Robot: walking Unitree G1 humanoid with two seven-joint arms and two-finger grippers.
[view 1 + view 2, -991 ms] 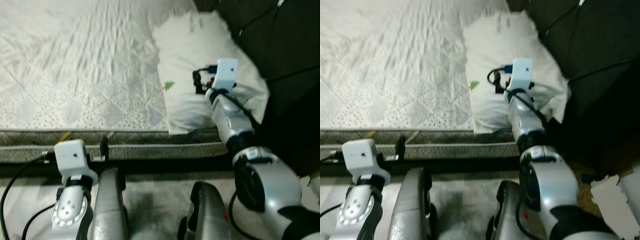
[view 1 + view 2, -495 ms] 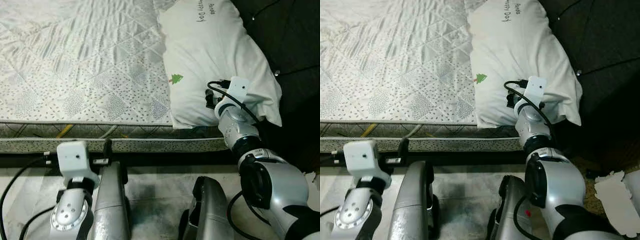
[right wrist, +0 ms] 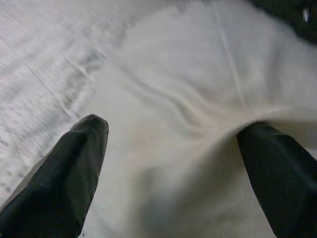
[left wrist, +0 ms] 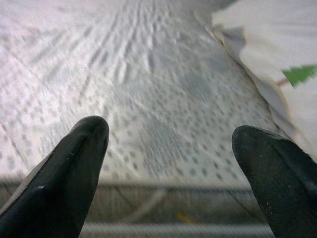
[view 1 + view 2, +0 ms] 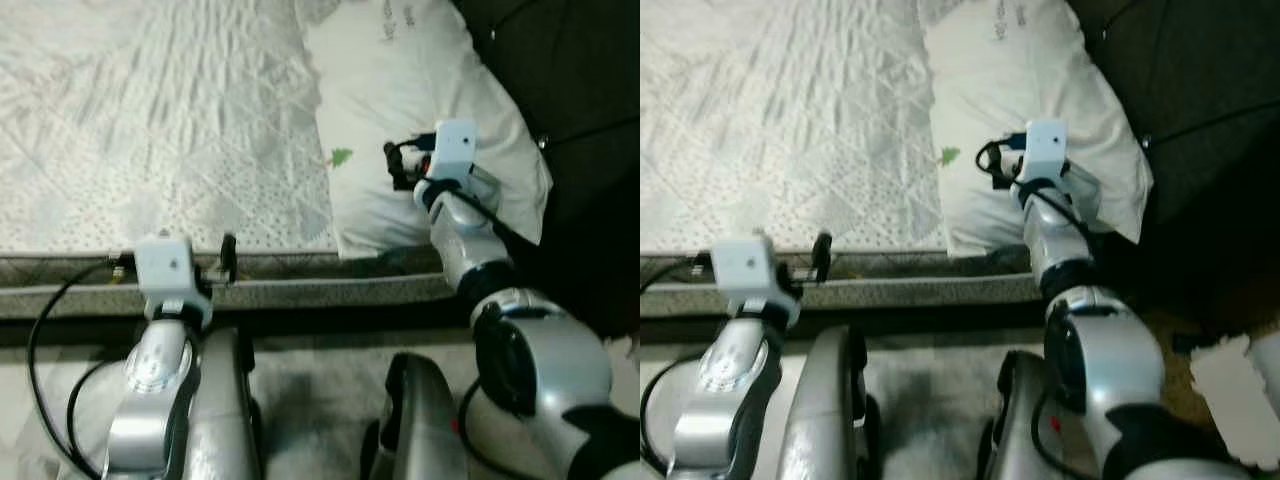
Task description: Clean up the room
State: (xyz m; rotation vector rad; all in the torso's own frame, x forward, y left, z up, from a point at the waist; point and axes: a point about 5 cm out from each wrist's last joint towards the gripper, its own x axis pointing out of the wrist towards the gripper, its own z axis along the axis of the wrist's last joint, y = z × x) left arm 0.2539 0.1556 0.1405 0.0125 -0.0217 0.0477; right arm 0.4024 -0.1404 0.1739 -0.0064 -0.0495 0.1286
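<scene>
The mattress is pale grey-white, quilted in diamonds, with little dotted tree shapes all over. Pillow at about 1 o'clock is plain white with one small green tree print near its edge and some dark lettering up top, too blurry to read. Both arms are silver with white camera boxes, and the fingers are matte black. Floor is mottled grey.
</scene>
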